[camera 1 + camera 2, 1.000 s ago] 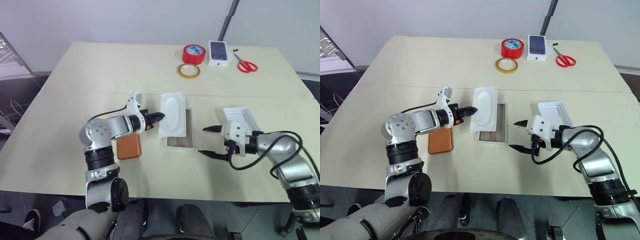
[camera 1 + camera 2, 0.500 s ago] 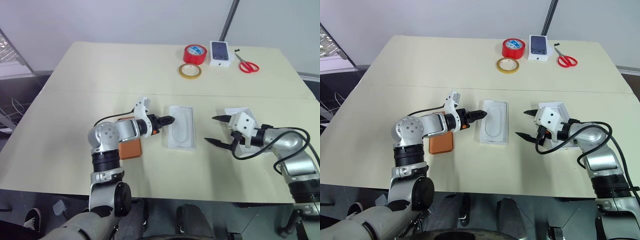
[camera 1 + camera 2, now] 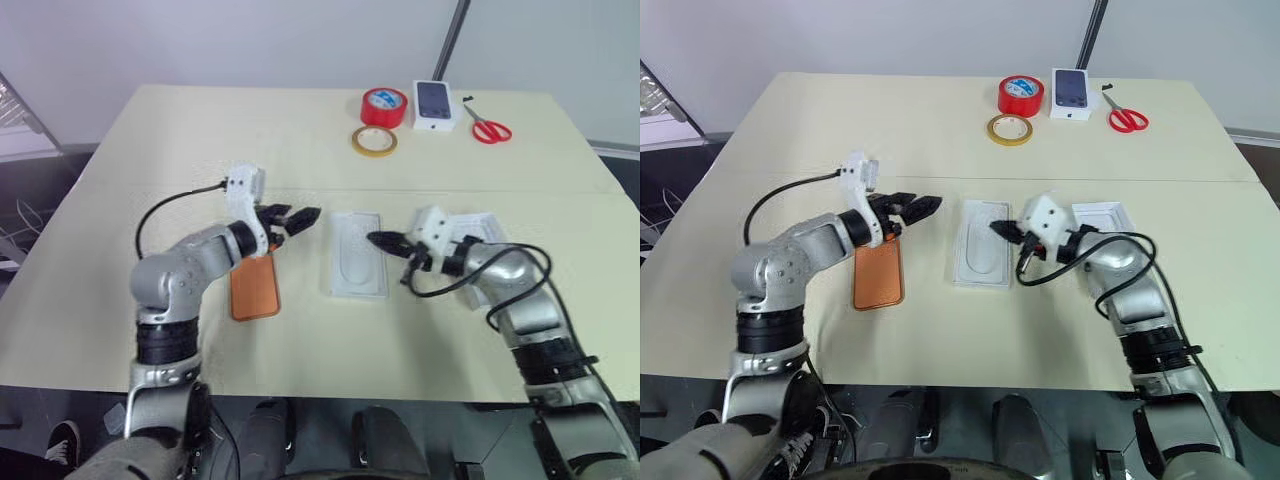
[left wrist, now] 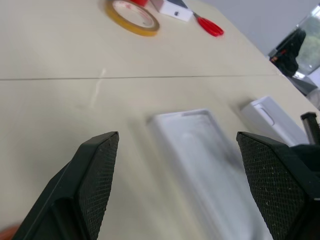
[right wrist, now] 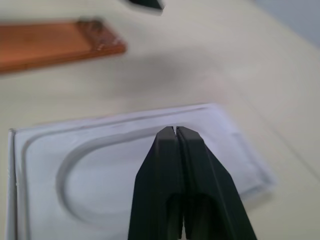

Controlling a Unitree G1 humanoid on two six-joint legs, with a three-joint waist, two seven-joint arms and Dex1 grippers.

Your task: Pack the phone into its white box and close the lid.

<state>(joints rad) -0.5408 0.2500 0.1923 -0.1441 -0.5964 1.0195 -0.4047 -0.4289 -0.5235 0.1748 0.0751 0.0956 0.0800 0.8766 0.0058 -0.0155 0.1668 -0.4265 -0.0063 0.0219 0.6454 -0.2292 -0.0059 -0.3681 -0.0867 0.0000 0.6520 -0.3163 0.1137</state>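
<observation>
The white insert (image 3: 357, 253), tilted across the white box a second ago, now lies flat over it, hiding the brownish floor. The left gripper (image 3: 303, 216) has let go and drawn back, its fingers apart above the tabletop (image 3: 200, 130). The right gripper (image 3: 381, 240) has swung in over the insert's right edge, fingers pressed together on nothing. The insert is matte, moulded, with an oval recess. The phone (image 3: 254, 288), a slim orange slab, lies flat left of the box. The lid (image 3: 486, 226) sits behind the right forearm.
</observation>
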